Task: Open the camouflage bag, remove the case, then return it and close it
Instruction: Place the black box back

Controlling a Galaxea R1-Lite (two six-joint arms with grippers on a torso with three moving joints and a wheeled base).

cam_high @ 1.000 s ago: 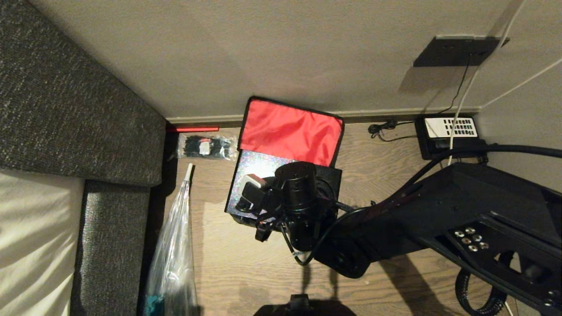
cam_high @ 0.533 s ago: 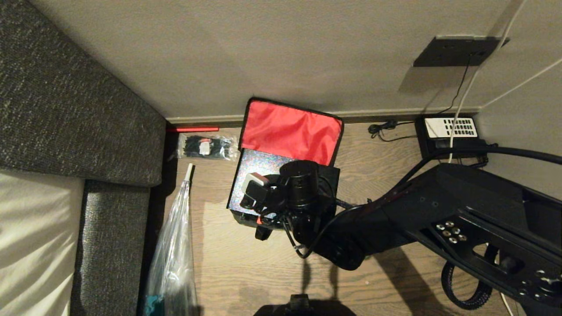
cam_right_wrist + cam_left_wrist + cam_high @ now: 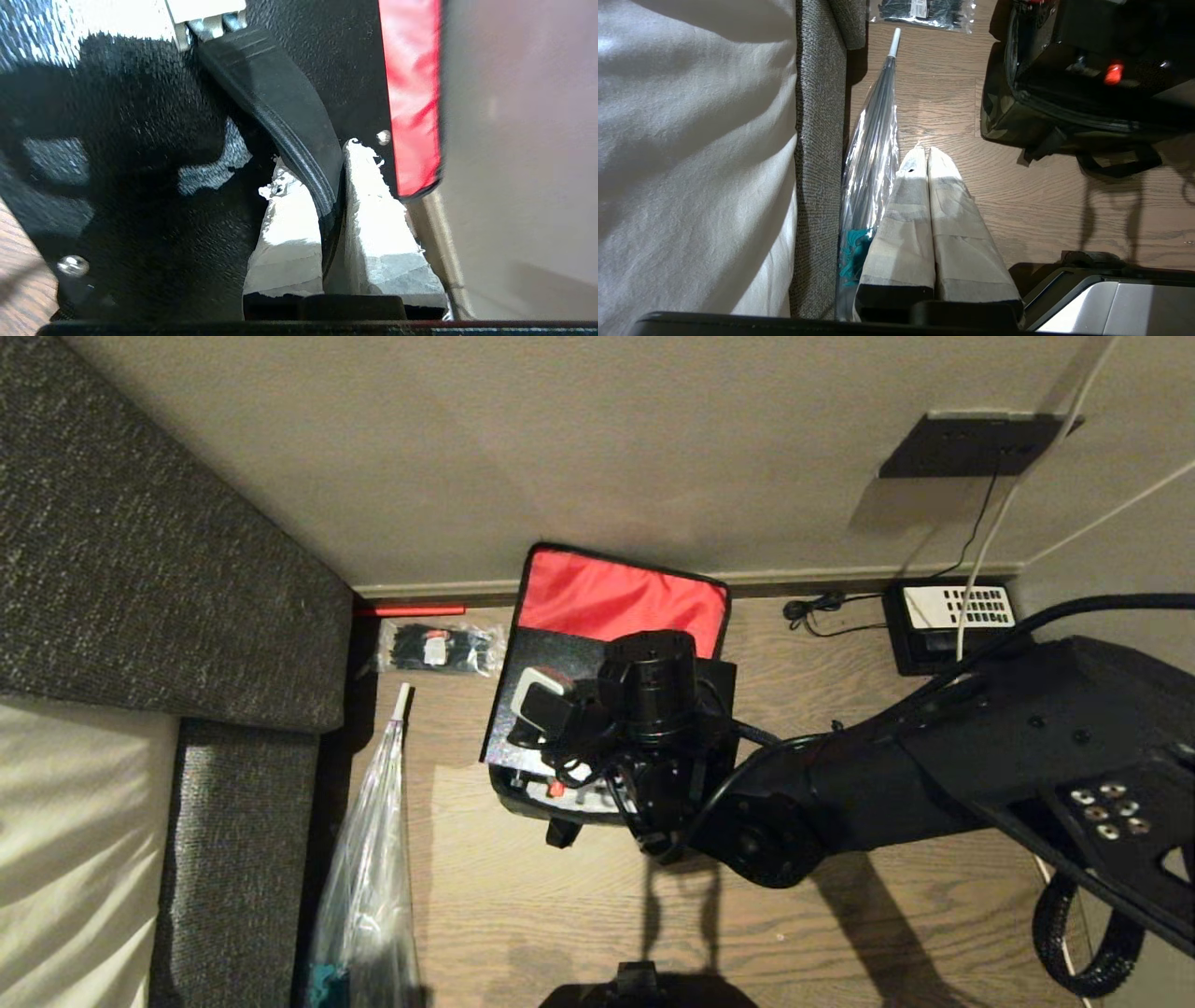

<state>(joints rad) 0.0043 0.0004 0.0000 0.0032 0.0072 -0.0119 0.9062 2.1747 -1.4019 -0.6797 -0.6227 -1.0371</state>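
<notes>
The camouflage bag (image 3: 1008,116) lies open on the wooden floor by the wall, its red-lined lid (image 3: 616,597) leaning back against the wall. The black case (image 3: 555,653) stands tilted in the bag's mouth, its far edge raised in front of the lid. My right gripper (image 3: 317,161) is shut on the case's black strap handle (image 3: 275,93), which runs between the two white-taped fingers. A small red dot (image 3: 1113,73) shows on the case's near side. My left gripper (image 3: 923,151) hangs parked and shut above the floor, to the left of the bag.
A clear packet of black cable ties (image 3: 439,649) lies left of the bag by the wall. A wrapped umbrella (image 3: 369,877) leans along the grey sofa (image 3: 140,569). A black telephone (image 3: 957,621) with cables sits to the right. The wall is close behind the bag.
My right arm has drawn the handle up and toward the wall. The case has tilted up with it and now covers more of the red lid.
</notes>
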